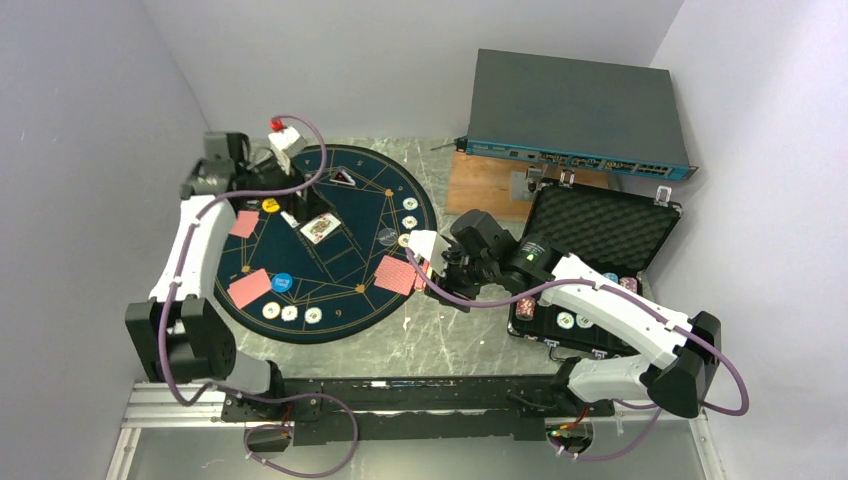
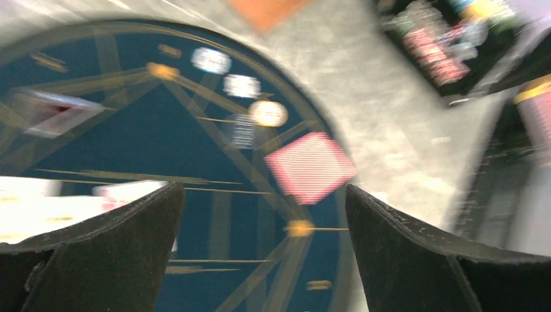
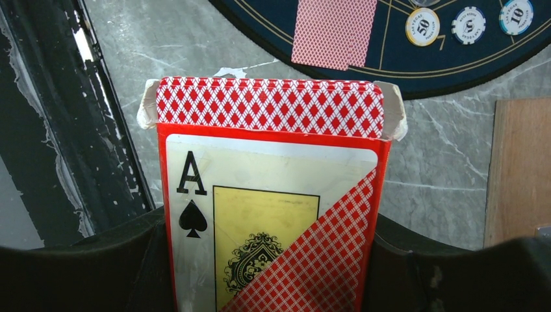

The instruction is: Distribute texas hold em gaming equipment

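My right gripper (image 3: pixel 269 240) is shut on a red card box (image 3: pixel 269 195) with an ace of spades on its face, held upright over the marble near the mat's right edge (image 1: pixel 422 247). Over the upper left of the navy mat (image 1: pixel 340 190), my left gripper (image 1: pixel 303 205) is open with nothing between its fingers (image 2: pixel 263 201). A face-up card (image 1: pixel 320 228) lies just beside it. Red-backed cards (image 1: pixel 249 288) (image 1: pixel 396 274) (image 2: pixel 310 167) lie on the mat. A blue disc (image 1: pixel 282 283), a yellow disc (image 1: pixel 270 206) and whitish chips (image 1: pixel 290 313) (image 3: pixel 422 26) also rest there.
An open black foam-lined case (image 1: pixel 600 235) holding more chips stands to the right. Behind it are a wooden board (image 1: pixel 490 180) and a grey box (image 1: pixel 575 110). The left wrist view is blurred by motion.
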Motion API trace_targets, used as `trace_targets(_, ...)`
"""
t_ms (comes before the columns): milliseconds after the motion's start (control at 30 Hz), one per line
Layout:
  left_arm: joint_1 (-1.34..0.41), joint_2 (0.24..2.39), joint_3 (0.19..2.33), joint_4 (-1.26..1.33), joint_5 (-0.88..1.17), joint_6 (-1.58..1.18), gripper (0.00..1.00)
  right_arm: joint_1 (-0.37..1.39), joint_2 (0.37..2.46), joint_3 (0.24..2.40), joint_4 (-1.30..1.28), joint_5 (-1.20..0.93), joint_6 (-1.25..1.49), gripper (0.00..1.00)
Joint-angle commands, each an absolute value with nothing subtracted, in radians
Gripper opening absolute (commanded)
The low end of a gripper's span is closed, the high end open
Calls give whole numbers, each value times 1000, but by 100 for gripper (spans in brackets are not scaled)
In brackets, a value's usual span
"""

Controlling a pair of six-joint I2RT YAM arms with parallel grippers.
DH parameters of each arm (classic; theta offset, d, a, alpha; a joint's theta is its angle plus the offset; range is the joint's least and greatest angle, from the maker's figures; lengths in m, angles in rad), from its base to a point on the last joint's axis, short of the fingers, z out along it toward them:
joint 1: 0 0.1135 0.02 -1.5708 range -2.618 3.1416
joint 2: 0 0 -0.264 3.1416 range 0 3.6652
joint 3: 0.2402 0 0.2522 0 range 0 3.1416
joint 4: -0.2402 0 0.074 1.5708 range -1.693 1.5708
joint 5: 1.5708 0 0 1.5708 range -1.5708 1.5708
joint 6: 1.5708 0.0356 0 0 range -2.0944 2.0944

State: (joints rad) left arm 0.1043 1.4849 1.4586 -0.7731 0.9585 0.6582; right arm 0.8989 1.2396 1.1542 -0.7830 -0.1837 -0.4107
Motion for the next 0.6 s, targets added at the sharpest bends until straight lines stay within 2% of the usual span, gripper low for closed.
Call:
trace_targets(0, -74, 1312, 1156, -242, 1104, -303, 100, 897, 1237, 1206, -721, -181, -414, 0)
trace_targets(67, -166, 1254, 1065, -79, 1086, -469, 100, 899, 1244, 1214, -722, -180, -423, 0)
trace_targets(200, -318, 1243, 1024, -9, 1056, -604, 100, 900, 1257, 1227, -728, -185, -423, 0)
trace_targets(433, -478, 1273, 1018, -39, 992, -582, 99, 906, 1267, 1243, -717, -182, -419, 0)
trace_targets(567, -506, 1294, 1009, -64, 965, -575, 94, 908, 1263, 1244, -716, -181, -416, 0)
